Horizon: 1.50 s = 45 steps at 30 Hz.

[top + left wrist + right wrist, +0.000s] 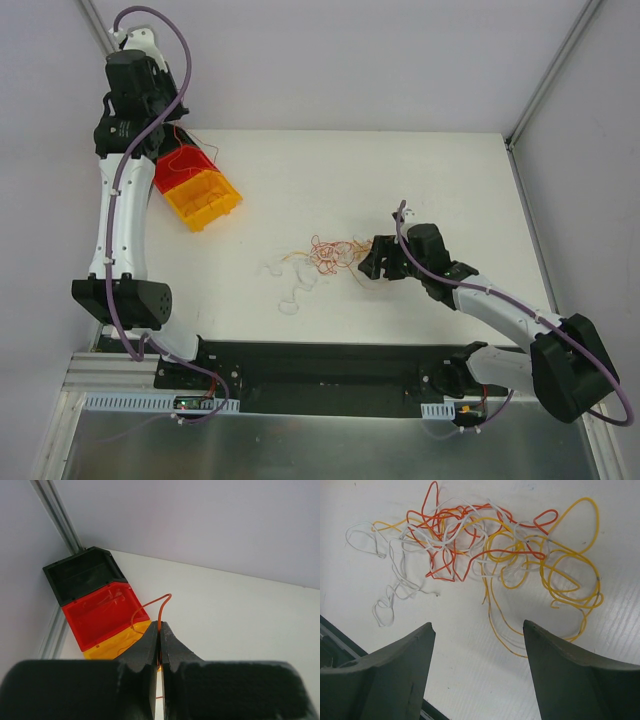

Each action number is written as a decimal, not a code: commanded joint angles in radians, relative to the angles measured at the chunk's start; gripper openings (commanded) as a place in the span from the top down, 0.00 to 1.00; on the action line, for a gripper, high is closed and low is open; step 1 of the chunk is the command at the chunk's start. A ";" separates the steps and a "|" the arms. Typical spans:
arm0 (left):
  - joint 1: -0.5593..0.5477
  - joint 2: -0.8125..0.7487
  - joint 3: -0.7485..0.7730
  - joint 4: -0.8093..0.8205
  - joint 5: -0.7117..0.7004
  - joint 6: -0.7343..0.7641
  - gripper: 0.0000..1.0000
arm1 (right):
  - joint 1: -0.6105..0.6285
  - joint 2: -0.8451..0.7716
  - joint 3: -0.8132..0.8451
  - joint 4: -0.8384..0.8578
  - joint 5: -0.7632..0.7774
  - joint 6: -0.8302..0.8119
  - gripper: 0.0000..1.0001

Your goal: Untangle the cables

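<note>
Cables (485, 555) mostly one knot just ahead of the wide-open right tool (477, 625), left tool (160, 630) pinching a lone orange strand (161, 605).

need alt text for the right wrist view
A tangle of red, orange, yellow and white cables lies on a white table, just beyond the open right pincer. The pincer's two dark fingers frame the bottom of the view, touching nothing.

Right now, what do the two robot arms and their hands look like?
The left arm and the right arm have white links and black joint housings; a thick purple cable runs along each. The left hand has two black fingers tapering to tips. The right hand has two dark wedge-shaped fingers.
</note>
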 commanded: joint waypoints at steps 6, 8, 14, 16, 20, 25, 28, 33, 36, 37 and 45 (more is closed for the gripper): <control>0.035 -0.026 -0.154 0.074 -0.011 -0.013 1.00 | -0.007 -0.005 0.002 0.045 -0.017 0.005 0.26; 0.049 -0.027 -0.214 0.103 -0.011 -0.016 1.00 | -0.007 -0.004 0.002 0.045 -0.018 0.005 0.26; 0.061 0.026 -0.332 0.162 -0.020 0.015 1.00 | -0.009 0.001 0.003 0.045 -0.020 0.005 0.26; 0.063 0.057 -0.355 0.171 -0.036 0.018 1.00 | -0.009 0.001 0.003 0.045 -0.023 0.005 0.26; 0.061 0.103 -0.410 0.183 -0.004 -0.016 1.00 | -0.013 0.004 0.002 0.048 -0.027 0.008 0.26; 0.063 0.173 -0.469 0.194 0.009 -0.062 1.00 | -0.016 0.007 0.002 0.048 -0.035 0.010 0.26; 0.061 0.239 -0.452 0.205 0.015 -0.051 1.00 | -0.018 0.007 0.002 0.053 -0.038 0.010 0.26; 0.061 0.364 -0.386 0.197 0.082 -0.007 1.00 | -0.023 0.012 0.002 0.053 -0.044 0.011 0.26; 0.061 0.361 -0.393 0.161 0.052 -0.039 1.00 | -0.026 0.013 0.002 0.054 -0.049 0.013 0.26; 0.063 0.343 -0.409 0.157 0.020 -0.045 1.00 | -0.026 0.013 0.002 0.054 -0.049 0.013 0.26; 0.072 0.065 -0.501 0.098 -0.094 -0.099 0.23 | -0.027 0.019 0.008 0.050 -0.061 0.010 0.26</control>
